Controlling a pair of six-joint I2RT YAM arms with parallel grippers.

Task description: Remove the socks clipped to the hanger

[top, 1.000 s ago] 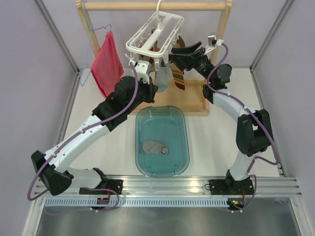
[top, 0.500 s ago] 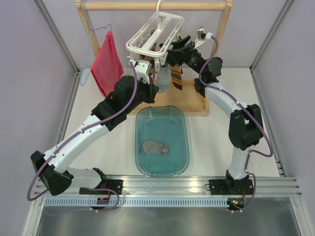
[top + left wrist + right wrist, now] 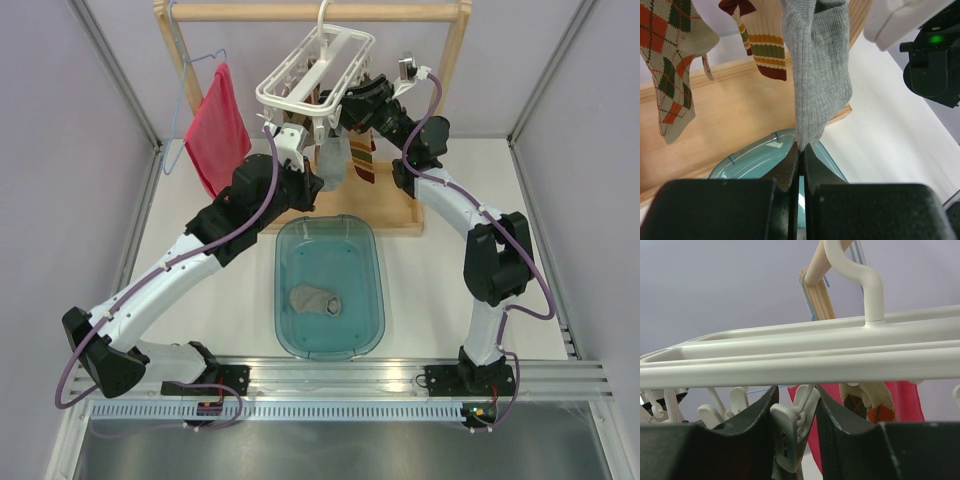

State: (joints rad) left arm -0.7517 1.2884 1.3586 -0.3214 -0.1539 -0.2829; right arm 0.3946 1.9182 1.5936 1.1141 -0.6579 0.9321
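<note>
The white hanger point(image 3: 315, 62) hangs by its hook from the wooden rail; its frame point(image 3: 815, 360) fills the right wrist view. Socks hang from its clips: a grey sock point(image 3: 820, 75) point(image 3: 331, 155), an argyle sock point(image 3: 670, 65) point(image 3: 865, 405) and a striped sock point(image 3: 765, 45). My left gripper point(image 3: 801, 147) point(image 3: 318, 178) is shut on the grey sock's lower end. My right gripper point(image 3: 796, 390) point(image 3: 352, 100) is just under the frame, its fingers pressing both sides of a white clip point(image 3: 792, 432). Another grey sock point(image 3: 313, 300) lies in the teal bin point(image 3: 283, 300).
A red-pink cloth point(image 3: 217, 130) hangs on a blue wire hanger point(image 3: 190, 75) at the rail's left end. The rack's wooden base point(image 3: 730, 110) lies under the socks, with the bin point(image 3: 755, 155) just in front of it. Grey walls stand close on both sides.
My right gripper has moved left and up from beside the hanger to the clip under the frame. The left arm has stayed still, holding the grey sock.
</note>
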